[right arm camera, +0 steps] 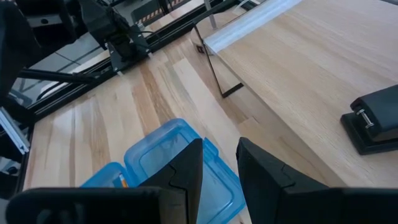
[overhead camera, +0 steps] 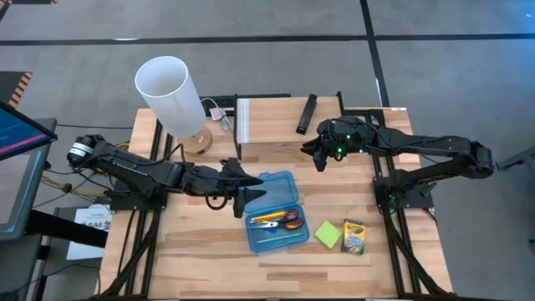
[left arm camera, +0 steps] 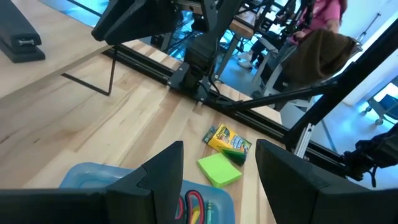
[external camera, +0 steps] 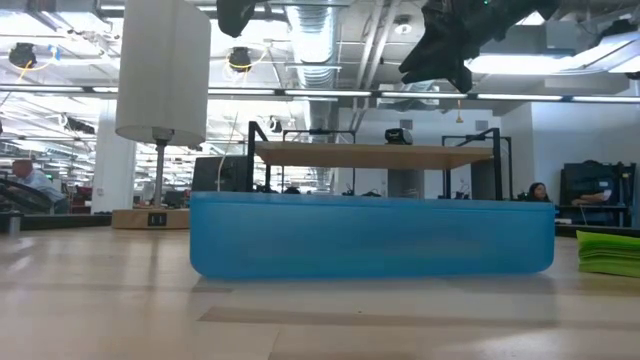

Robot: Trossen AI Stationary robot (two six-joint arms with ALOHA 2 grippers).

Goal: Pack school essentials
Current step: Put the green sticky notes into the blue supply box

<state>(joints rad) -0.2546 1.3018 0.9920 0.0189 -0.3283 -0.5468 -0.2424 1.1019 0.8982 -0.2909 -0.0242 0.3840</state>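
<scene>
At centre frame from above, a blue plastic case [overhead camera: 272, 212] lies open on the wooden table [overhead camera: 209, 251], red-handled scissors [overhead camera: 288, 219] and yellow pencils [overhead camera: 266, 217] inside. Lower right of it sit the green sticky-note pad [overhead camera: 328, 235] and crayon box [overhead camera: 354, 237]. The left gripper [overhead camera: 248, 194] hovers over the case's upper-left edge, fingers spread, empty. The right gripper [overhead camera: 318, 155], upper right, hangs parted and empty.

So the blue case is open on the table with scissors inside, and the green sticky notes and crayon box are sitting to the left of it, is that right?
Not quite. The green sticky-note pad and crayon box lie to the right of the open blue case, on the right arm's side, as the high view shows. The rest holds: the case is open on the table with the red-handled scissors inside.
</scene>
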